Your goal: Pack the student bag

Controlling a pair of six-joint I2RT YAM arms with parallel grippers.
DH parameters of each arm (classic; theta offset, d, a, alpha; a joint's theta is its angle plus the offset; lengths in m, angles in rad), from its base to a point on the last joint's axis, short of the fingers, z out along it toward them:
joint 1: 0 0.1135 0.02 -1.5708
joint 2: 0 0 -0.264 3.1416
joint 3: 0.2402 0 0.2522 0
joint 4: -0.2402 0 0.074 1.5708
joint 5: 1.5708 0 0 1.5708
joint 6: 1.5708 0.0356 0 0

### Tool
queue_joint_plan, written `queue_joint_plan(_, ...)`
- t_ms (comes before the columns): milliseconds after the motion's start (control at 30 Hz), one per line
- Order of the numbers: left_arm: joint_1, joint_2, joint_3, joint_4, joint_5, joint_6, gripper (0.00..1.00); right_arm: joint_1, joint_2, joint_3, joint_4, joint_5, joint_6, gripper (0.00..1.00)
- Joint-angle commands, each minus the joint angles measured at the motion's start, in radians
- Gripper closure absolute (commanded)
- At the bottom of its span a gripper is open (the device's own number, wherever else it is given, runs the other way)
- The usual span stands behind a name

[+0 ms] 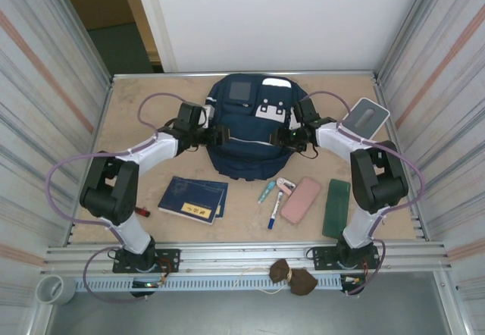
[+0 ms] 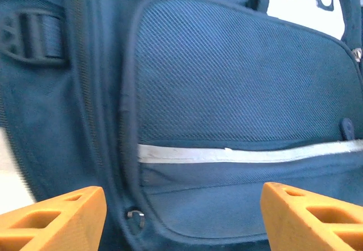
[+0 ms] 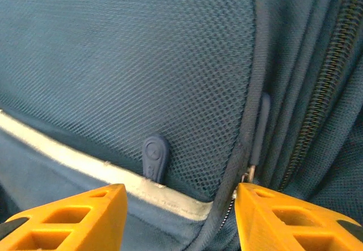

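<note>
Along the near edge of the desk [image 1: 227, 229], a navy notebook [image 1: 193, 198], pens [image 1: 273, 210], a pink case [image 1: 301, 200] and a green case [image 1: 336, 208] are laid out. Further back, the left end effector [image 1: 220, 136] and right end effector [image 1: 279, 136] are held open beside the student bag [image 1: 246, 153], which is set centrally at the far edge.

Both arms reach forward from their bases and bend inward, elbows out, pointing toward each other. The left gripper [image 1: 217, 136] stands with its jaws spread wide, and the right gripper [image 1: 282, 136] is parted too.
</note>
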Motion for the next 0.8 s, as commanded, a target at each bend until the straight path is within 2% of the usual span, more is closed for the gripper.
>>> queue_joint_plan(0, -0.019, 0.034, 0.019, -0.019, 0.039, -0.004, 0.28, 0.013, 0.046, 0.003, 0.032, -0.022, 0.078, 0.53)
queue_joint_plan(33, -0.022, 0.038, 0.013, -0.011, 0.048, -0.009, 0.28, 0.013, 0.052, 0.003, 0.046, -0.027, 0.086, 0.58)
queue_joint_plan(167, -0.029, -0.022, -0.038, 0.042, 0.050, 0.007, 0.28, 0.001, 0.033, 0.003, 0.100, -0.058, 0.104, 0.90)
queue_joint_plan(233, -0.029, -0.073, -0.056, 0.061, 0.033, 0.046, 0.28, -0.016, 0.005, 0.004, 0.114, -0.089, 0.111, 1.00)
queue_joint_plan(433, -0.039, -0.228, -0.127, 0.198, 0.001, 0.272, 0.28, -0.080, -0.108, 0.037, 0.208, -0.334, 0.209, 1.00)
queue_joint_plan(633, -0.065, -0.260, -0.102, 0.235, 0.142, 0.706, 0.26, -0.136, -0.130, 0.120, 0.264, -0.490, 0.330, 1.00)
queue_joint_plan(767, -0.075, -0.223, -0.042, 0.188, 0.248, 0.881, 0.24, -0.145, -0.097, 0.164, 0.300, -0.560, 0.396, 1.00)
